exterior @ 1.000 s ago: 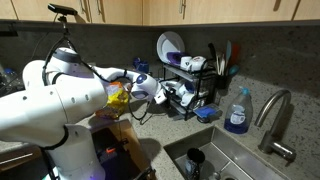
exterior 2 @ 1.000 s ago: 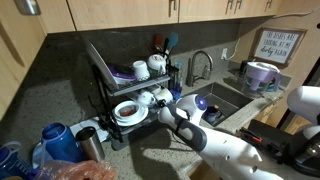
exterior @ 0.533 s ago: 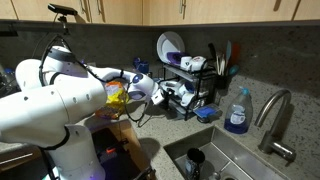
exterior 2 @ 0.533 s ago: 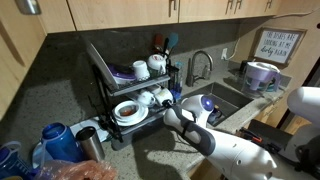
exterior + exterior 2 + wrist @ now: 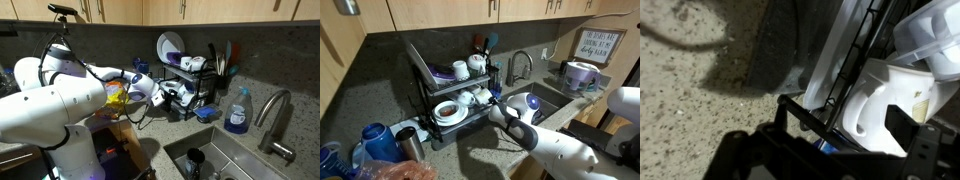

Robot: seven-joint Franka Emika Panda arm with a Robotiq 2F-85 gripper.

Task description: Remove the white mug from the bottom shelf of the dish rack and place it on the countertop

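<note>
The white mug [image 5: 885, 100] sits on the bottom shelf of the black wire dish rack [image 5: 205, 88]; it also shows in both exterior views [image 5: 482, 96] [image 5: 186, 97]. My gripper [image 5: 845, 120] is open at the rack's lower edge, with one dark finger in front of the mug's body, the other out past its handle, and a rack wire crossing in front. In both exterior views the gripper [image 5: 170, 95] [image 5: 498, 104] is right against the bottom shelf. Whether the fingers touch the mug cannot be told.
A white bowl [image 5: 448, 110] and another mug [image 5: 466, 98] share the bottom shelf. The top shelf holds a plate [image 5: 169, 46] and a mug [image 5: 195, 63]. A sink [image 5: 215, 158], faucet [image 5: 272, 115] and soap bottle [image 5: 238, 112] are beside the rack. Speckled countertop [image 5: 700, 90] lies before it.
The gripper has moved along the bottom shelf, towards the sink. The mug has not moved.
</note>
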